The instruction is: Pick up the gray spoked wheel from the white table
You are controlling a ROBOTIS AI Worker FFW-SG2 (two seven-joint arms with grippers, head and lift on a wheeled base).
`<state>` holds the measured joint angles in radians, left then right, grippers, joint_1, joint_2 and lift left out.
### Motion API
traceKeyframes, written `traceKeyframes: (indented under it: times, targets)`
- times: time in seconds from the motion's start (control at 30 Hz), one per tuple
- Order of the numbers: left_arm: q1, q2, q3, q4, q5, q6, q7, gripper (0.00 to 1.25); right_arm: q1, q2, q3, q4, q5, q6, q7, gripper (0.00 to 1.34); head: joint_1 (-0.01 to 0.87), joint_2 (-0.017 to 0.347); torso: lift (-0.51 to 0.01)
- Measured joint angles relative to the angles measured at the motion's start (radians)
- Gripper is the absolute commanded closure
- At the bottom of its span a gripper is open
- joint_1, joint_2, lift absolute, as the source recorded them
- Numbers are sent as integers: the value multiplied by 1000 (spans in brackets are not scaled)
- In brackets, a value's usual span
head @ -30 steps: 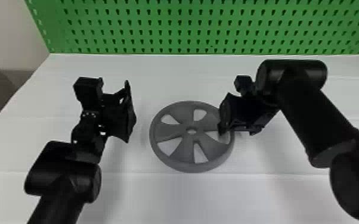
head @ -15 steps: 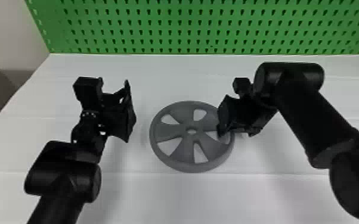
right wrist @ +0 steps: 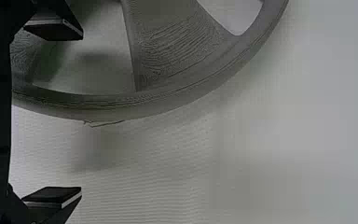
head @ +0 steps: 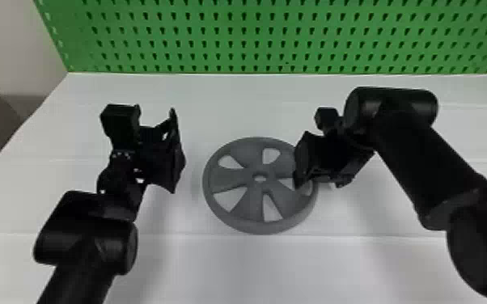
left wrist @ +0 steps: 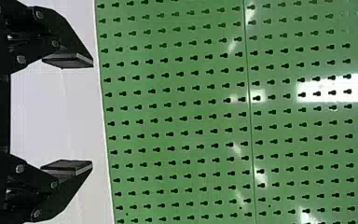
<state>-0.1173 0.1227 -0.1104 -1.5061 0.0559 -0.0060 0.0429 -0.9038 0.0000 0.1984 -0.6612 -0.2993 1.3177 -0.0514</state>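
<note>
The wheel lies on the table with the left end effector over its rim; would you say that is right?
Not quite: the head view shows the right end effector over its rim. The wheel does lie on the table.

The gray spoked wheel (head: 246, 203) lies flat on the white worktop (head: 238, 267), just below the frame's center.
</note>
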Motion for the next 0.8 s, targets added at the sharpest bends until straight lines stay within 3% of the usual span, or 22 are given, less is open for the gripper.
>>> traceKeyframes:
  times: [0.27,0.6,0.8]
  targets:
    - [1,0,0,0,0,0,0,476,-1,0,-1,0,-1,0,-1,148,782,57,-97]
    - [2,0,-1,0,-1,0,0,476,-1,0,-3,0,-2,-1,-1,516,782,57,-97]
    - [2,0,-1,0,-1,0,0,476,-2,0,1,0,-3,-4,-1,527,782,57,-97]
